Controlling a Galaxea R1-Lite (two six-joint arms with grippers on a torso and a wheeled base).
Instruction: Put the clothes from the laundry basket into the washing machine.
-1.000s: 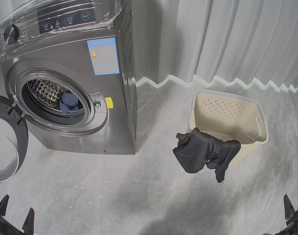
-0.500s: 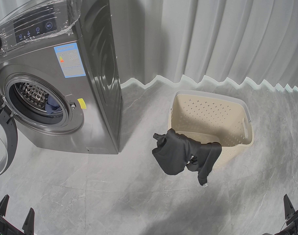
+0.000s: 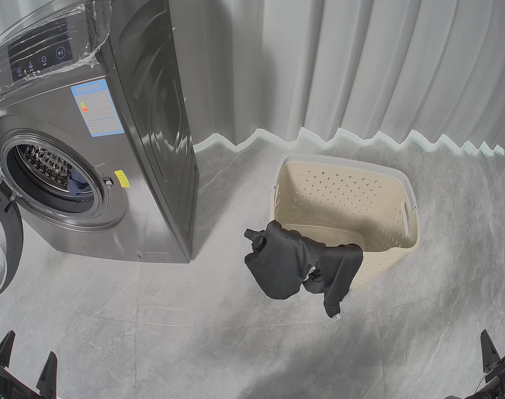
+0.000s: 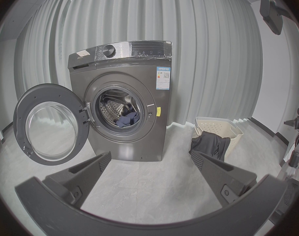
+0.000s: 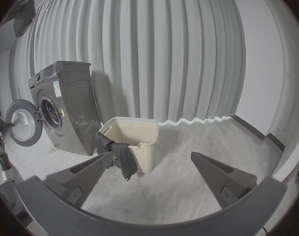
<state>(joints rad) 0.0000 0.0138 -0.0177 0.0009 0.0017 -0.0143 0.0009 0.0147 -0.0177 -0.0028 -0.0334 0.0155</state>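
Observation:
A beige laundry basket (image 3: 399,184) stands on the floor right of the grey washing machine (image 3: 147,123). A dark garment (image 3: 288,259) hangs over the basket's near rim, trailing outside. The machine's round door (image 3: 0,245) is swung open, and a blue cloth (image 3: 75,183) lies inside the drum. My left gripper (image 3: 25,358) is open and empty at the bottom left, far from both. My right gripper (image 3: 501,336) is open and empty at the bottom right. The left wrist view has the machine (image 4: 123,105), blue cloth (image 4: 126,118) and garment (image 4: 210,145); the right wrist view has the basket (image 5: 136,138) and garment (image 5: 120,154).
White curtains (image 3: 346,51) hang behind the basket and machine. Bare grey floor (image 3: 208,333) lies between my grippers and the basket. The open door juts out left of the drum opening.
The whole head view has shifted: machine and basket now sit further left in the picture, so the camera turned right. Both grippers have moved a little at the same height, still open.

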